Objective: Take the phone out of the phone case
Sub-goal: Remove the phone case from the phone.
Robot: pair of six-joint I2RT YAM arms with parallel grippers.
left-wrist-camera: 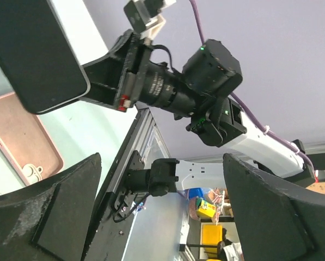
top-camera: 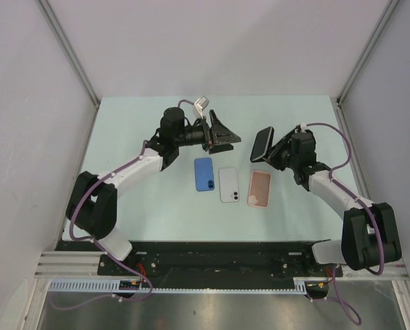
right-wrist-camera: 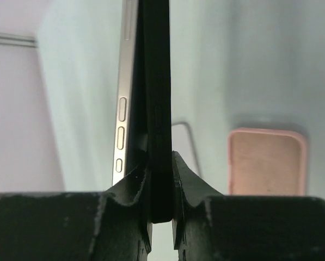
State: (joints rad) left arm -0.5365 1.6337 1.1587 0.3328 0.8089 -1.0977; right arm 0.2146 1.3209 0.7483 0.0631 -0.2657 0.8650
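Right gripper [right-wrist-camera: 161,163] clamped on slim black phone case [right-wrist-camera: 158,81], silver-edged phone [right-wrist-camera: 127,81] alongside above its fingers, left gripper [left-wrist-camera: 162,179] wide, empty.

Row on table [top-camera: 122,206], L→R: slab [top-camera: 203,174], mid phone [top-camera: 229,185], loose case [top-camera: 259,188], close but apart. Cased phone [top-camera: 262,144] up off table in my R gripper [top-camera: 272,152], behind loose case. My L gripper [top-camera: 226,137] behind the row, left of cased phone, apart.
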